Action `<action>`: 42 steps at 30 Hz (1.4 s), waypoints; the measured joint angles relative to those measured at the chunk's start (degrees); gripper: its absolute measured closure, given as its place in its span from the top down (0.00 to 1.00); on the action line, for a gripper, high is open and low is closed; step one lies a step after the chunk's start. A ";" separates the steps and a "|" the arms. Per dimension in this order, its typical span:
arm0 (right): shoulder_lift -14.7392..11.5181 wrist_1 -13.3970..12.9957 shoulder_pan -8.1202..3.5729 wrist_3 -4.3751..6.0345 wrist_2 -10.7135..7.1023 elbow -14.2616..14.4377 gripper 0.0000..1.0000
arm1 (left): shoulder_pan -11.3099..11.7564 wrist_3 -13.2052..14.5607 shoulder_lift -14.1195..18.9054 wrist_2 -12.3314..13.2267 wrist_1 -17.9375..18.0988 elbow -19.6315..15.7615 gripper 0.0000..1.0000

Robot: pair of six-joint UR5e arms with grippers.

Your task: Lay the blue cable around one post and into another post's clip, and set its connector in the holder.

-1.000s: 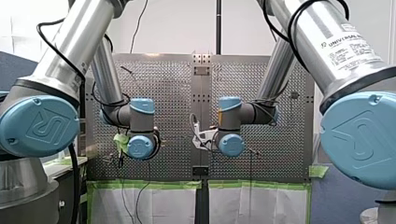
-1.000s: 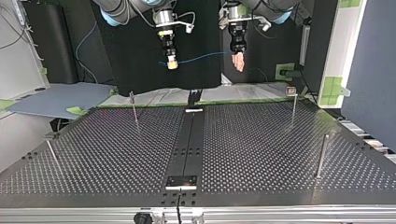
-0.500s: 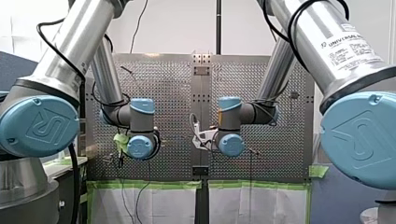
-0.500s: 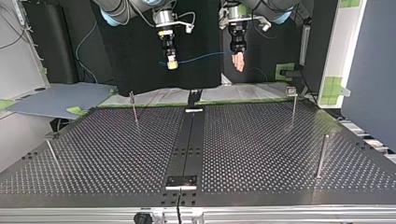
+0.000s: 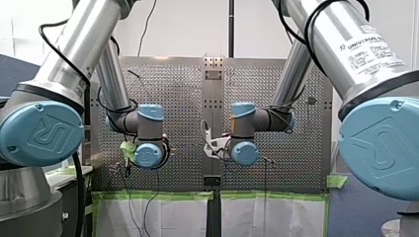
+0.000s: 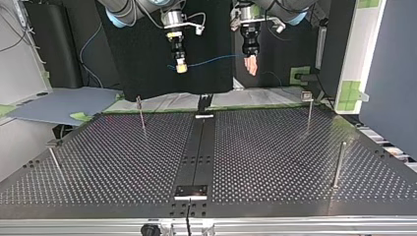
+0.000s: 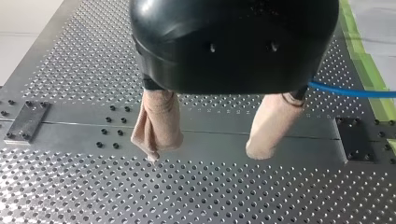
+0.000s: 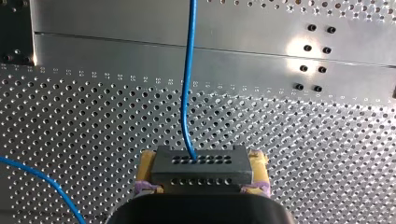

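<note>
Even, bright light, with glare on the metal table.

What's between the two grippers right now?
Only the blue cable, strung through the air between my right gripper and my left gripper. The top view shows it.

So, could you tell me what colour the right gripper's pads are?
Yellow pads, clearest in the right wrist view.

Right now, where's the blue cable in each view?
Front view: cannot make it out.
Top view: blue cable strung in the air between my right gripper and my left gripper.
Left wrist view: beside one finger of my left gripper, leading away.
Right wrist view: runs ahead from the connector held in my right gripper.
Shared landmark: the plain centre strip.
</note>
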 joint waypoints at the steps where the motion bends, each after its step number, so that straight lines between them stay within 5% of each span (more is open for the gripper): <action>1: 0.00 0.00 0.00 0.00 0.00 -0.01 0.00 | 0.00 0.00 0.00 0.00 0.00 0.00 1.00; 42: 1.83 1.14 0.00 0.00 0.09 0.43 0.00 | -0.09 0.09 -2.36 -0.61 0.00 0.18 1.00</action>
